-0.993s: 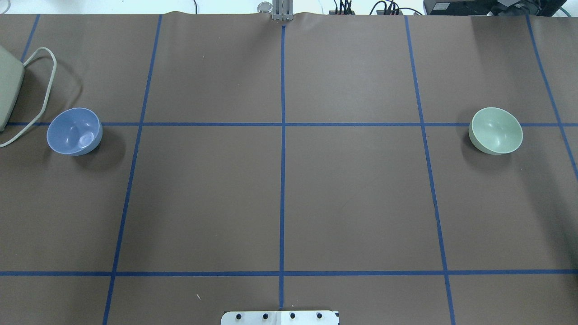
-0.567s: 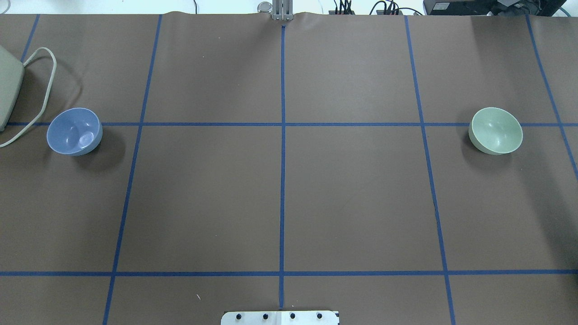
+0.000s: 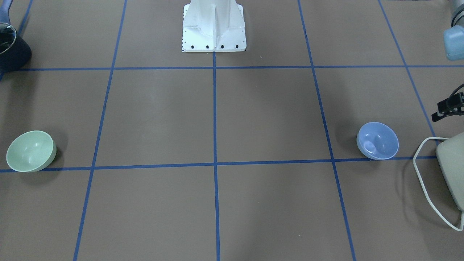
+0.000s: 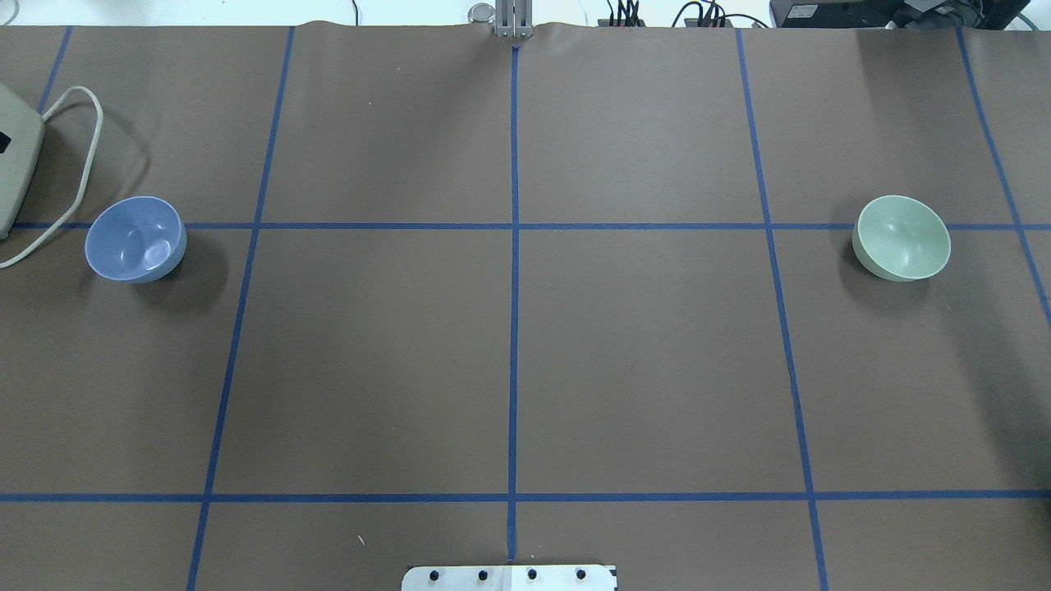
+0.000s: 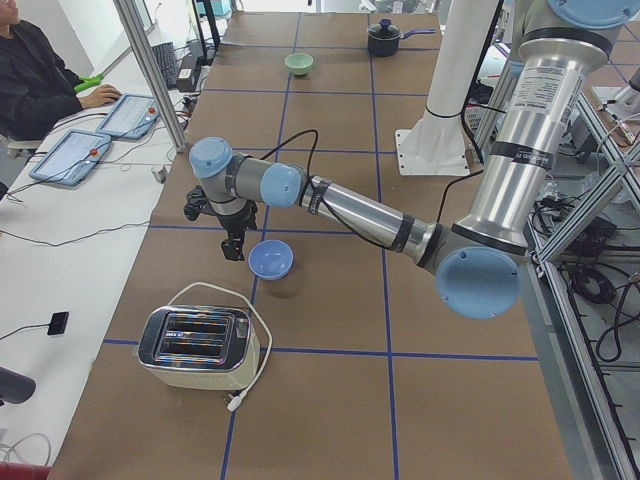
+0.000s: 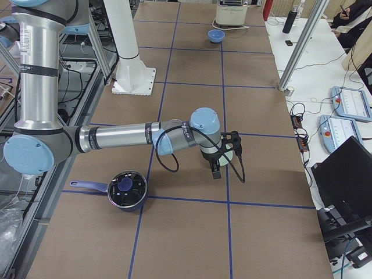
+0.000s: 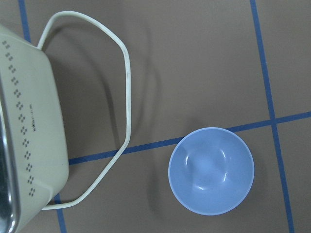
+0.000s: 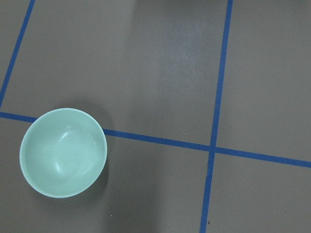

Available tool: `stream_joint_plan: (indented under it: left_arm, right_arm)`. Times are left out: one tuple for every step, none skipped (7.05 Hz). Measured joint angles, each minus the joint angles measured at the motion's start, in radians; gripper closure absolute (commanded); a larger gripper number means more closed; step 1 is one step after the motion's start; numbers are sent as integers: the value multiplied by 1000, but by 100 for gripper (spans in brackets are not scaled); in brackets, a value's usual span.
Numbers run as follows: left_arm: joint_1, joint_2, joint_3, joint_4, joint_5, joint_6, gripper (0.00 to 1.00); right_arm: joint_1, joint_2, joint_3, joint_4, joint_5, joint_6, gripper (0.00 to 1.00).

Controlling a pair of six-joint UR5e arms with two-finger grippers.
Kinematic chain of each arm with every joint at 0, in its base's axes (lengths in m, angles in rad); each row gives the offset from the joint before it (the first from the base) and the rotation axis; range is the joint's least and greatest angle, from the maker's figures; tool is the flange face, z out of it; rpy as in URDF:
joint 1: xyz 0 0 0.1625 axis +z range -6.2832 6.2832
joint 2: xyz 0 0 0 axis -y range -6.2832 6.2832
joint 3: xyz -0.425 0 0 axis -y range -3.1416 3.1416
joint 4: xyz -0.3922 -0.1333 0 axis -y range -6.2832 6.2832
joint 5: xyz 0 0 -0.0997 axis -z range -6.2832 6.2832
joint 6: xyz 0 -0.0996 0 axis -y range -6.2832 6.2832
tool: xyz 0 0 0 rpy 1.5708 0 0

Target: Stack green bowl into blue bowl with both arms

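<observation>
Brown table (image 4: 640, 369), toaster (image 7: 29, 121) print illegible; left end effector (image 5: 236, 250), right end effector (image 6: 215, 172) spread unclear.

Blue bowl (image 4: 135, 239) sits beside the toaster (image 4: 15, 168) on the table's (image 4: 640, 369) left — green bowl (image 4: 901, 238) far right.

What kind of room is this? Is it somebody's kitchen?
Probably a robot lab, not a kitchen. The left arm and right arm reach over a table gridded with blue tape, and a person sits by tablets. The blue bowl, green bowl and toaster look like practice props.
</observation>
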Motion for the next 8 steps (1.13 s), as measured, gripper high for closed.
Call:
stream_joint_plan:
  left_arm:
    - [30, -8, 67, -93, 1, -45, 2]
    - [61, -10, 129, -196, 1, -109, 2]
    - [89, -11, 178, -272, 10, -151, 2]
    - [114, -12, 208, -308, 30, -168, 2]
    - [139, -13, 233, -329, 46, -175, 2]
    - [162, -14, 263, -359, 55, -177, 2]
    - [177, -14, 290, -391, 58, -178, 3]
    - [186, -14, 306, -408, 59, -179, 3]
  right_arm:
    - [0, 6, 4, -5, 0, 4, 0]
    - [0, 10, 5, -8, 2, 6, 0]
    - [0, 14, 5, -10, 4, 6, 0]
    - [-1, 18, 5, -12, 6, 6, 0]
    - [-3, 19, 5, -13, 7, 6, 0]
    - [-5, 20, 3, -13, 6, 6, 0]
    - [-6, 20, 2, -13, 4, 6, 0]
    - [-7, 20, 1, -13, 3, 6, 0]
